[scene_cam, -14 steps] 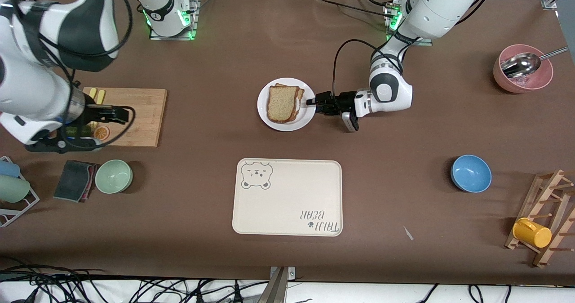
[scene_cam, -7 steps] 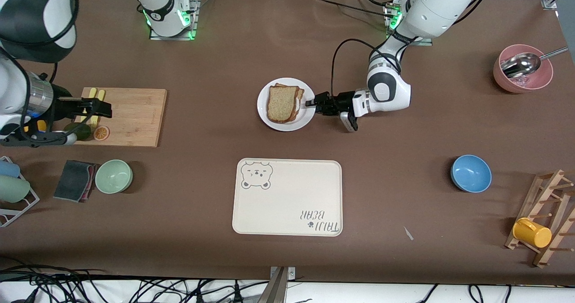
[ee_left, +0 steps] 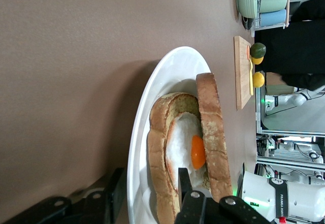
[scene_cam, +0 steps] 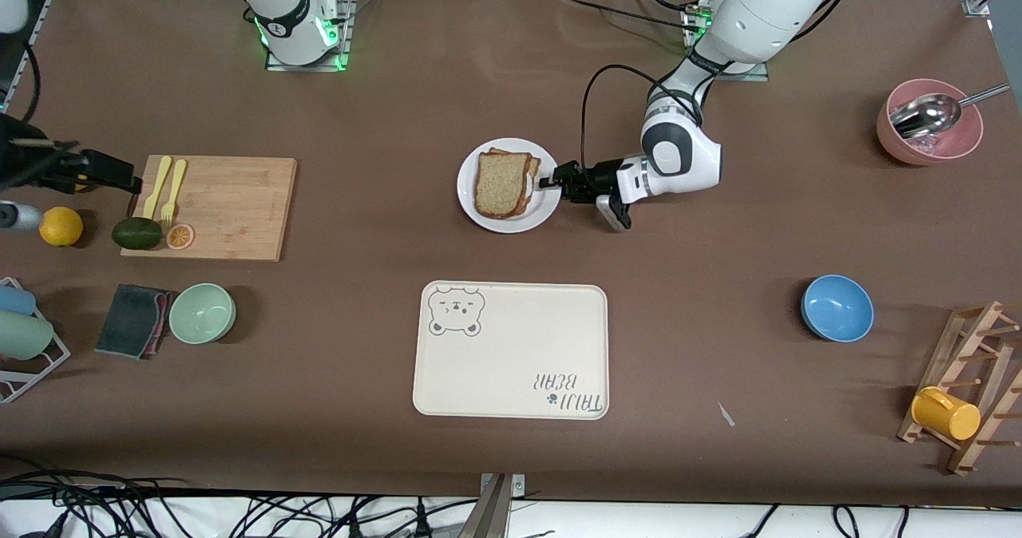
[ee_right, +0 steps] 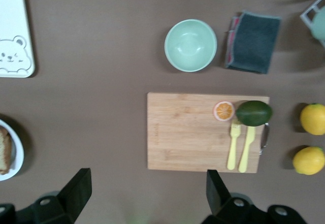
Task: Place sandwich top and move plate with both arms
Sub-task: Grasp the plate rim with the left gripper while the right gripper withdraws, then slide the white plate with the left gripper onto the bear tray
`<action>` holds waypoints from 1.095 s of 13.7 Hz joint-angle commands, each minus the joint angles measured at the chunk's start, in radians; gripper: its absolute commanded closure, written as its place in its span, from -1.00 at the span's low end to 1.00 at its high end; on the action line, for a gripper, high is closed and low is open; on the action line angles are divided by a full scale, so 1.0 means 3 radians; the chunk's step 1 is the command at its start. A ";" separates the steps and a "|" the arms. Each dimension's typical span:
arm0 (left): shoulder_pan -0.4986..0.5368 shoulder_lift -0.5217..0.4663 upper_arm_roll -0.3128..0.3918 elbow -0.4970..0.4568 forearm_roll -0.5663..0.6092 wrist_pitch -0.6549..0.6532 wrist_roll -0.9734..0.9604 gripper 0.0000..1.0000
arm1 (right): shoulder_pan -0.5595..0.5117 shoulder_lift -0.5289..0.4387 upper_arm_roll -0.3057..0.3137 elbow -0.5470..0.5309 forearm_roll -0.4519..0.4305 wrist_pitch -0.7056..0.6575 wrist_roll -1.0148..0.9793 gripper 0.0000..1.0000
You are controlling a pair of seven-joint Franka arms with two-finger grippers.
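The white plate (scene_cam: 546, 203) sits mid-table, and on it lies the sandwich top (scene_cam: 501, 184), a plain brown slice over an egg-topped slice. My left gripper (scene_cam: 551, 182) is at the plate's edge toward the left arm's end. In the left wrist view the plate (ee_left: 167, 76) runs between the jaws of the left gripper (ee_left: 150, 189): one finger (ee_left: 116, 193) under the rim, the other (ee_left: 184, 181) above it by the egg, closing on the rim but still part open. The sandwich top (ee_left: 209, 117) rests on the egg. My right gripper (scene_cam: 120, 176) hangs open and empty over the right arm's end of the table, its jaws (ee_right: 147, 183) wide apart.
A cream bear tray (scene_cam: 511, 350) lies nearer the front camera than the plate. A cutting board (scene_cam: 231, 207) holds yellow cutlery, an orange slice and an avocado (scene_cam: 136, 233). A lemon (scene_cam: 61, 226), green bowl (scene_cam: 202, 313), blue bowl (scene_cam: 837, 307), pink bowl (scene_cam: 929, 132) and mug rack (scene_cam: 970, 394) stand about.
The right arm has swung away toward its end of the table, uncovering the cutting board. The left gripper's jaws have closed in on the plate rim.
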 commanded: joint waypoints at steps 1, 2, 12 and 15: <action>-0.0086 0.0010 0.0011 0.0039 -0.0151 0.0100 0.0065 0.16 | -0.0438 -0.0506 0.0619 -0.0620 -0.0223 0.0338 0.0193 -1.00; -0.0087 0.0000 0.0016 0.0039 -0.0151 0.0100 0.0065 0.21 | -0.0474 -0.0547 0.0656 -0.0677 -0.0249 0.0349 0.0442 -1.00; -0.0066 -0.0052 0.0021 0.0034 -0.0110 0.0130 0.0029 1.00 | -0.0485 -0.0655 0.0661 -0.0867 -0.0244 0.0472 0.0537 -1.00; -0.0051 -0.0062 0.0016 0.0034 -0.0110 0.0130 0.0024 1.00 | -0.0470 -0.0635 0.0666 -0.0846 -0.0188 0.0492 0.0562 -1.00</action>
